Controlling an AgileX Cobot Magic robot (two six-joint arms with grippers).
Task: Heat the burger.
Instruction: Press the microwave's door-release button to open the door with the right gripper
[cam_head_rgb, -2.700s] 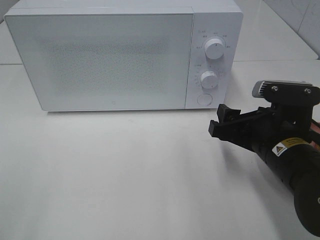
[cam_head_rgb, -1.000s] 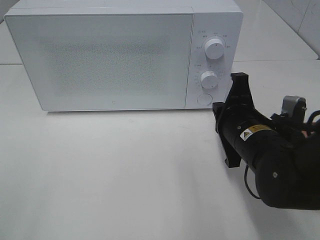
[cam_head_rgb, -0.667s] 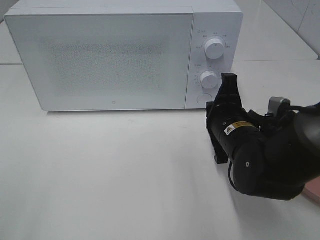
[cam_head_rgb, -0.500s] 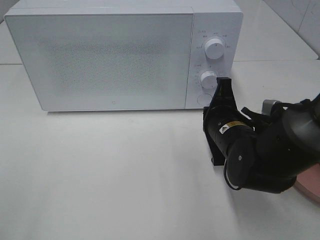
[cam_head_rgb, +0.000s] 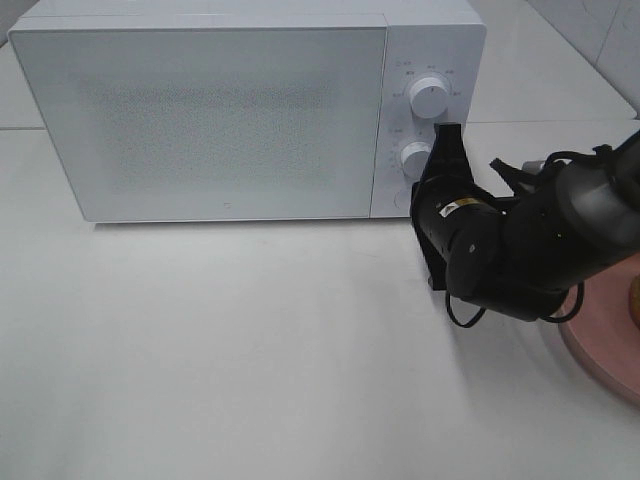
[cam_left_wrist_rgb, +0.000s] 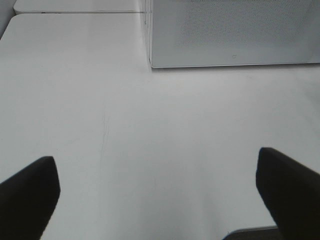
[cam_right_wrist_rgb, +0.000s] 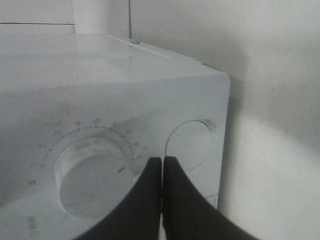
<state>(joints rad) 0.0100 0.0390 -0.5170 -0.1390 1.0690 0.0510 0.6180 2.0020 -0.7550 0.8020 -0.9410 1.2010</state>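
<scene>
My right gripper (cam_right_wrist_rgb: 161, 167) is pressed shut and empty. Its tips sit at the microwave's (cam_head_rgb: 220, 120) control panel, between the lower knob (cam_right_wrist_rgb: 87, 175) and the round button (cam_right_wrist_rgb: 192, 145); I cannot tell whether they touch the panel. The button lies just beside the tips, on the side away from the knob. I judge a small shift that way and a push would release the door, which is closed.

The burger (cam_head_rgb: 634, 300) is right of the microwave on the pink plate (cam_head_rgb: 600, 350), beyond the right arm. Only a tan sliver shows at the frame edge, which I take for the bun. The right arm is nearer to it.

My left gripper (cam_left_wrist_rgb: 156, 175) is spread wide and empty, in front of the microwave and well apart from it.
</scene>
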